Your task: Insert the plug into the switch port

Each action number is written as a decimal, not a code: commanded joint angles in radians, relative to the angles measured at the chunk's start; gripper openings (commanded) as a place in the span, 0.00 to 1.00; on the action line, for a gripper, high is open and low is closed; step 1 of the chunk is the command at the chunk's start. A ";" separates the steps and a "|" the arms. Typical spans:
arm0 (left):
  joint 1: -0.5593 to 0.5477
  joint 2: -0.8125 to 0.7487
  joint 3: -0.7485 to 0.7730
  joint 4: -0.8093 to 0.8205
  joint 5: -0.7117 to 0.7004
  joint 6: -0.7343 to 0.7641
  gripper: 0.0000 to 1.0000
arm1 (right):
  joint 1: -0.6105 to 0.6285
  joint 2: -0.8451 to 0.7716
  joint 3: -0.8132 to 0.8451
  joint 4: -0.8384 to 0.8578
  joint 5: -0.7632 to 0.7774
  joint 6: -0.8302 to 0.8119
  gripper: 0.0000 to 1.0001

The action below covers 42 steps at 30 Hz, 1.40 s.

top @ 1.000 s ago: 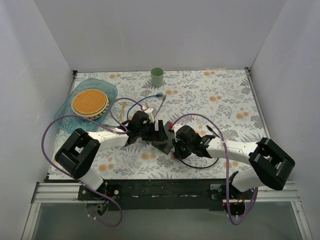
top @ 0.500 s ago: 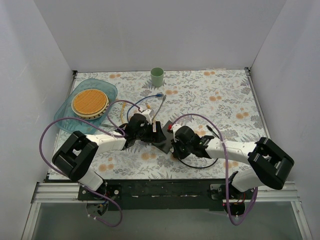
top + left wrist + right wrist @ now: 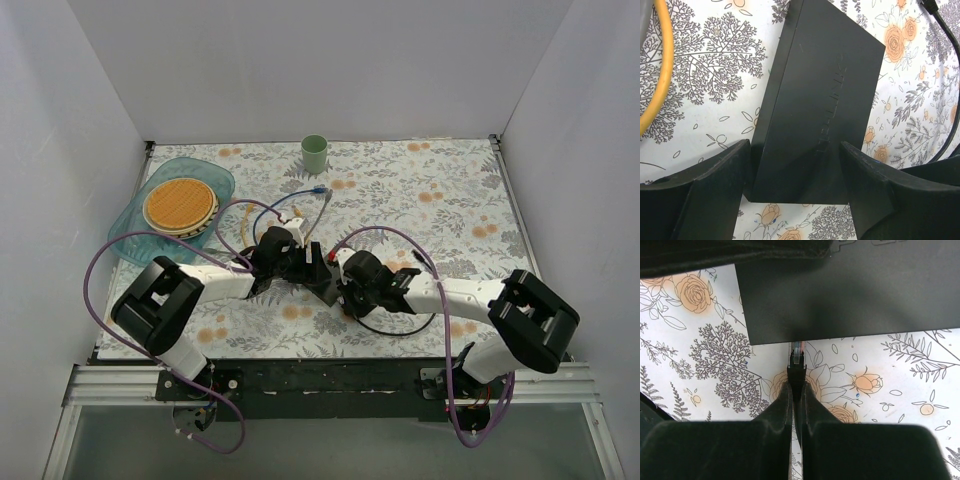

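Observation:
The switch (image 3: 825, 85) is a flat dark grey box lying on the flowered table. My left gripper (image 3: 794, 147) straddles its near end, one finger by each long side, and is closing on it. My right gripper (image 3: 796, 385) is shut on the black boot of the plug (image 3: 796, 357). The plug's clear tip meets the edge of the switch (image 3: 850, 295) and partly disappears under that edge. In the top view the switch (image 3: 325, 277) lies between the left gripper (image 3: 305, 265) and the right gripper (image 3: 343, 288). The sockets are hidden.
A green cup (image 3: 314, 153) stands at the back. A teal tray (image 3: 150, 238) with a round woven plate (image 3: 180, 204) sits at the far left. A blue-tipped cable (image 3: 318, 191) and a yellow cable (image 3: 662, 65) lie behind the left gripper. A black cable (image 3: 400, 331) loops near the right arm.
My right gripper has moved left with the plug up to the switch's edge. The left gripper has shifted slightly, and the switch has turned and lies flatter.

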 commanded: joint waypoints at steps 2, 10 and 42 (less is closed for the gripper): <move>-0.017 0.025 0.014 0.003 0.131 0.022 0.68 | 0.013 0.059 0.017 -0.030 0.047 -0.064 0.01; -0.015 0.032 0.007 0.003 0.161 0.030 0.64 | 0.013 0.039 0.051 -0.025 0.066 -0.051 0.01; -0.063 -0.036 -0.048 0.011 0.182 -0.050 0.60 | 0.013 0.018 0.097 0.148 0.136 0.037 0.01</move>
